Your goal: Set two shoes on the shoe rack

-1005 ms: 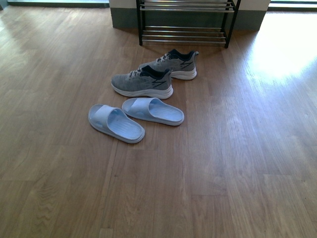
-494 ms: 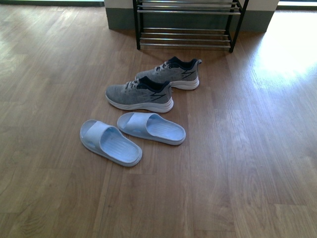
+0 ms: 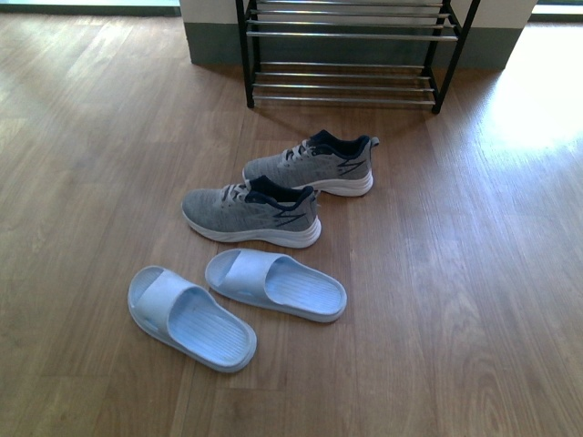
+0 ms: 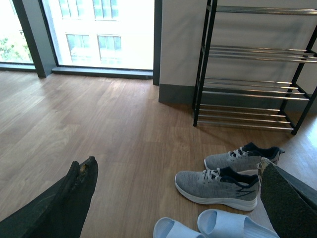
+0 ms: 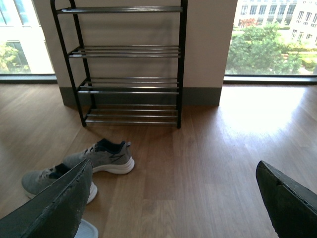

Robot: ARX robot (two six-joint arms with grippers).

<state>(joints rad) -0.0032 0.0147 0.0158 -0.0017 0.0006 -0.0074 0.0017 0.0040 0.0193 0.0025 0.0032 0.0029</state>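
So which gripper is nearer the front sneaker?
Left, likely: the sneaker lies ahead of the left gripper, by one finger; for the right gripper it sits off sideways, half hidden.

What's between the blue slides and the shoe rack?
Both grey sneakers: the near sneaker just behind the slides, the far sneaker beyond it. Then bare floor up to the shoe rack. Front view.

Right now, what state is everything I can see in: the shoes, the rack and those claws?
Near sneaker: upright on floor, laced.
Far sneaker: upright on floor, before rack.
Shoe rack: standing, no shoes on it.
Nearer slide: sole down on floor.
Farther slide: sole down on floor.
Left gripper: open, empty.
Right gripper: open, empty.
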